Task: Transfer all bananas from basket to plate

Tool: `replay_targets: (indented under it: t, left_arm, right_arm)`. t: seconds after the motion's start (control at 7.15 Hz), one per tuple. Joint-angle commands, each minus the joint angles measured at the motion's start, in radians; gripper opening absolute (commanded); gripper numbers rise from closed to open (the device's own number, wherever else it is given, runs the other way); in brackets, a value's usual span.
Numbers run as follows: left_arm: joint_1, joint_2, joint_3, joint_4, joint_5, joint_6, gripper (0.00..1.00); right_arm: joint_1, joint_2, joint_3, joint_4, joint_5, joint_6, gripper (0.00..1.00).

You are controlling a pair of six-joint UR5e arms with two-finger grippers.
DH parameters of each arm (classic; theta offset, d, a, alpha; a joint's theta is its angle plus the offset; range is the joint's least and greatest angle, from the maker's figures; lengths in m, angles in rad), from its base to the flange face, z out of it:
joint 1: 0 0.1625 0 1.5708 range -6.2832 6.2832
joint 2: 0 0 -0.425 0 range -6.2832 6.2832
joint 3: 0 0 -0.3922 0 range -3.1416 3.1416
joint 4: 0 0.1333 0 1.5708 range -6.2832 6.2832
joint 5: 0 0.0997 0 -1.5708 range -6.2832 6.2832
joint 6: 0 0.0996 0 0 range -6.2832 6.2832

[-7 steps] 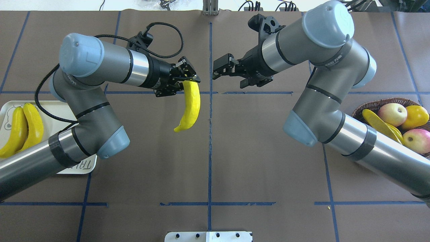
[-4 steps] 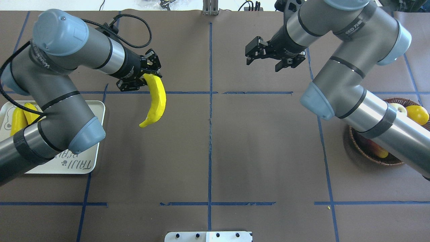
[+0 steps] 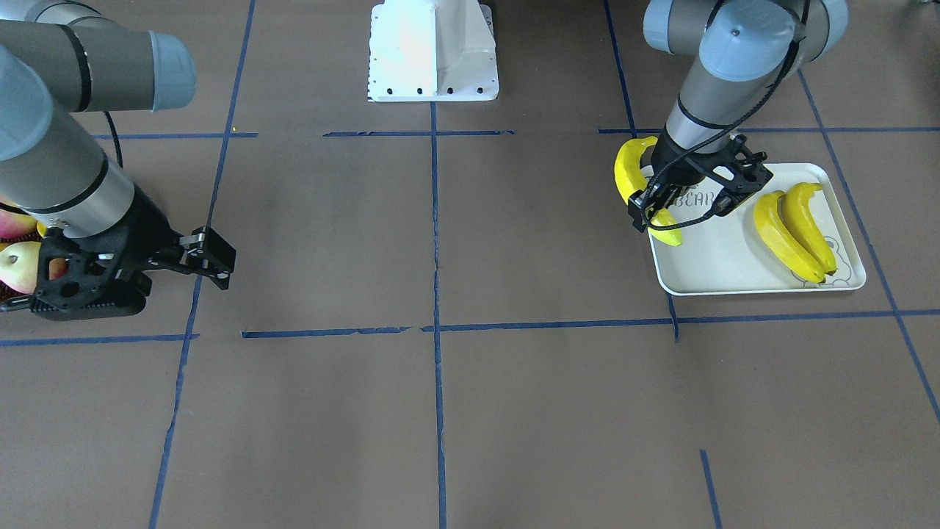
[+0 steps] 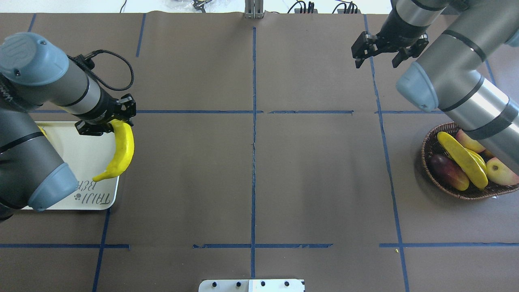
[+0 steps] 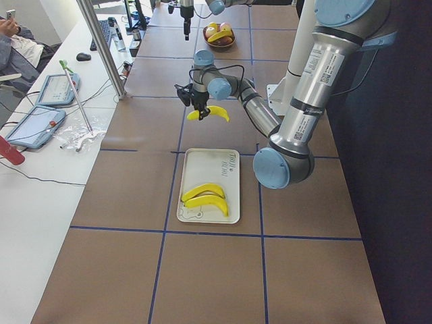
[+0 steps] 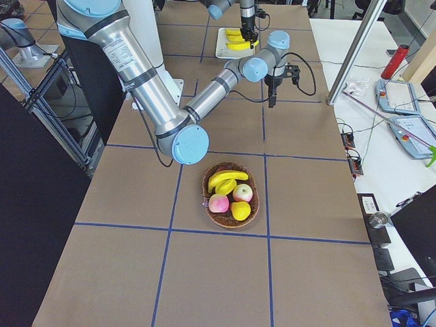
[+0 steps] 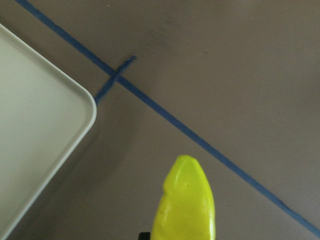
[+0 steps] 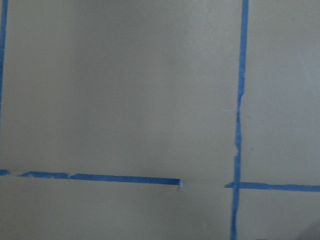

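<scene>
The left gripper (image 4: 111, 121) is clamped around the middle of a banana (image 4: 121, 152), which sticks out on both sides of the fingers, lifted clear of the bench (image 4: 251, 182). This banana is at the edge of the plate (image 4: 87, 162) that faces the middle of the bench. From overhead one tip overlaps the plate's rim near the printed lettering. The left wrist camera shows the tip over bare bench, just beside a rounded corner of the plate. Two more bananas (image 3: 793, 228) lie on the plate side by side, touching, at the end away from the held one.

The basket (image 4: 425, 142) stands at the other end of the bench, well apart from the plate. One long banana in the basket (image 4: 462, 160) lies slanted across the round fruits (image 4: 500, 172). A further yellow piece shows just behind it, and it is a second banana.

The right gripper (image 4: 375, 59) has its fingers spread wide and holds nothing. It hangs over the far part of the bench, apart from the basket, above the blue tape lines (image 8: 239, 125).
</scene>
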Motion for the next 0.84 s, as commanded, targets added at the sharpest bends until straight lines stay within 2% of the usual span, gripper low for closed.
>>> replay_targets:
  t: [0.0, 0.14, 0.7]
  left_arm:
    - [-0.005, 0.13, 0.004, -0.014, 0.0, 0.166, 0.0]
    - [-0.008, 0.159, 0.015, -0.046, 0.0, 0.168, 0.0]
    - [-0.079, 0.176, 0.254, -0.374, 0.0, 0.156, 0.05]
  right_arm:
    - [0.092, -0.056, -0.001, -0.032, 0.0, -0.218, 1.0]
    - [0.096, -0.059, -0.001, -0.032, 0.0, -0.228, 1.0]
    - [0.094, -0.057, -0.001, -0.032, 0.002, -0.228, 1.0]
